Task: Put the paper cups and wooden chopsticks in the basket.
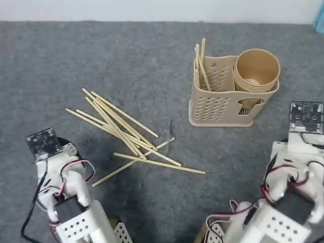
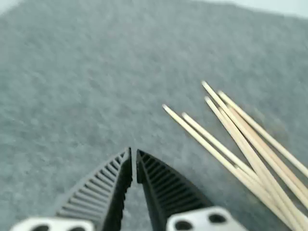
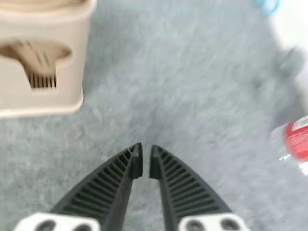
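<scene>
A beige perforated basket (image 1: pixel 218 107) stands at the back right of the grey mat. A stack of paper cups (image 1: pixel 257 71) sits in its right compartment, and a few wooden chopsticks (image 1: pixel 201 65) stand upright in its left one. Several loose chopsticks (image 1: pixel 123 130) lie scattered on the mat at centre left. My left gripper (image 2: pixel 134 158) hovers shut and empty, with the ends of the loose chopsticks (image 2: pixel 240 144) just beyond it to one side. Short of the basket's corner (image 3: pixel 45 72), my right gripper (image 3: pixel 146 153) is slightly open, with nothing in it.
The left arm (image 1: pixel 61 177) is at the near left edge and the right arm (image 1: pixel 296 177) at the near right. A red and white object (image 3: pixel 296 142) lies off to the side of the right gripper. A blue item (image 1: pixel 320 17) sits at the far right edge.
</scene>
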